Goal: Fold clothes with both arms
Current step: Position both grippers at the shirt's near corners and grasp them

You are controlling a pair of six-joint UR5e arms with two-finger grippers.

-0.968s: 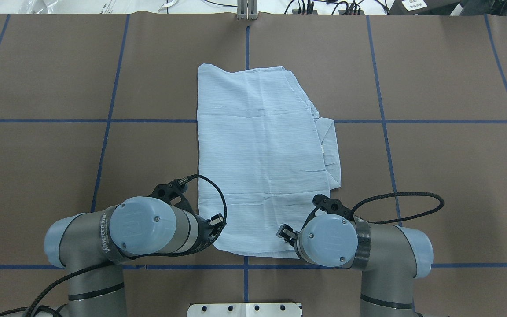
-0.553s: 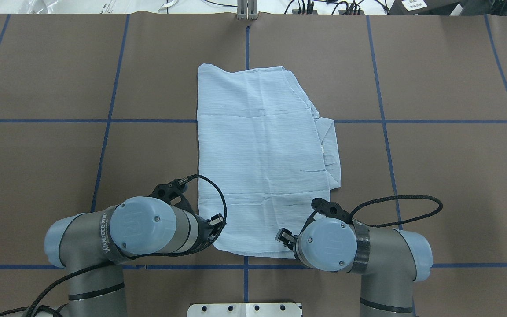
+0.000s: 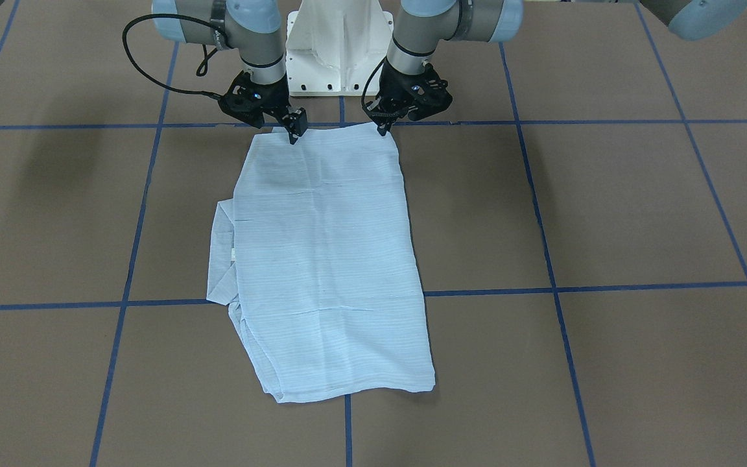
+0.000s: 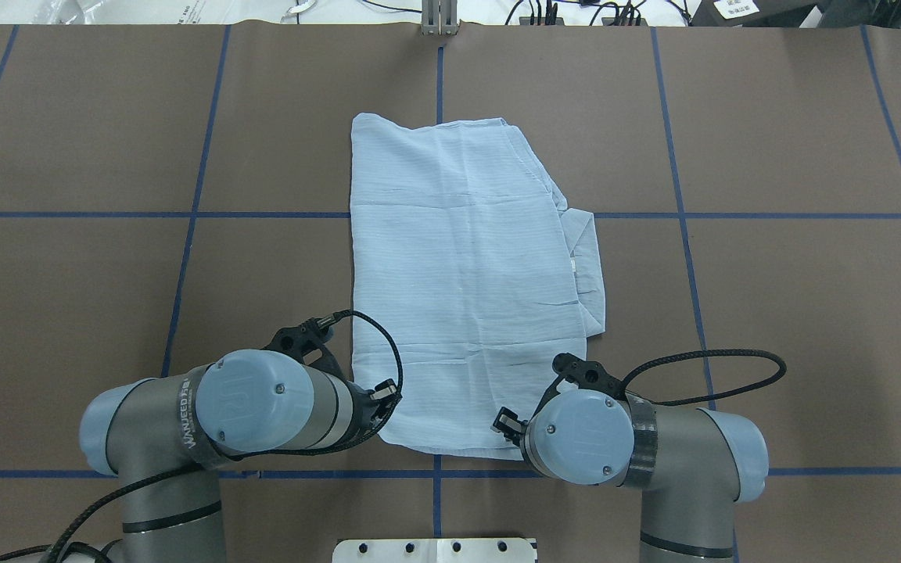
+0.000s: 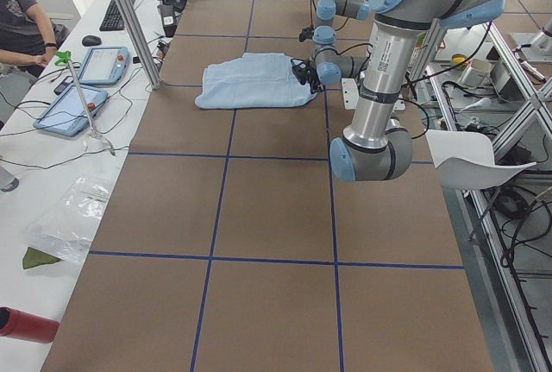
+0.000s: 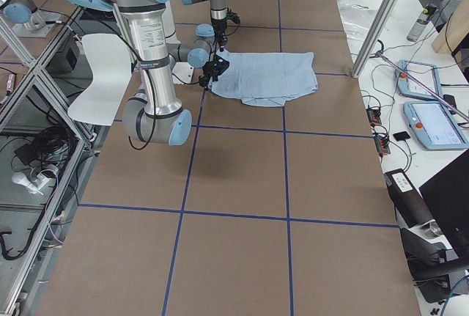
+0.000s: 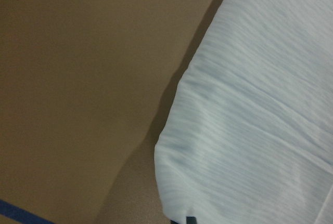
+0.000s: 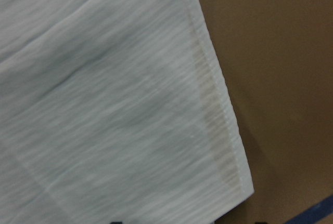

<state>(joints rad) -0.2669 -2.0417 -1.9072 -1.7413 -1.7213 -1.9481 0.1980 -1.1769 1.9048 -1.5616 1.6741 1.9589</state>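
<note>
The light-blue striped shirt (image 3: pixel 321 259) lies folded into a long rectangle at the table's middle (image 4: pixel 458 274); its collar part sticks out on my right side (image 4: pixel 587 266). My left gripper (image 3: pixel 383 128) is down at the shirt's near left corner (image 4: pixel 385 393), fingers together on the edge. My right gripper (image 3: pixel 294 133) is down on the near edge close to the right corner (image 4: pixel 504 421), fingers still wide open at the cloth. The left wrist view shows the corner (image 7: pixel 250 104) slightly raised. The right wrist view shows the hemmed corner (image 8: pixel 104 104).
The white pedestal base (image 3: pixel 341 45) stands just behind the grippers. Blue tape lines (image 4: pixel 184 215) divide the brown table. A side table with tablets (image 5: pixel 86 87) and a seated person (image 5: pixel 21 18) lie beyond the far edge.
My right arm has shifted slightly toward me at the shirt's near edge. My left arm and the shirt have not moved.
</note>
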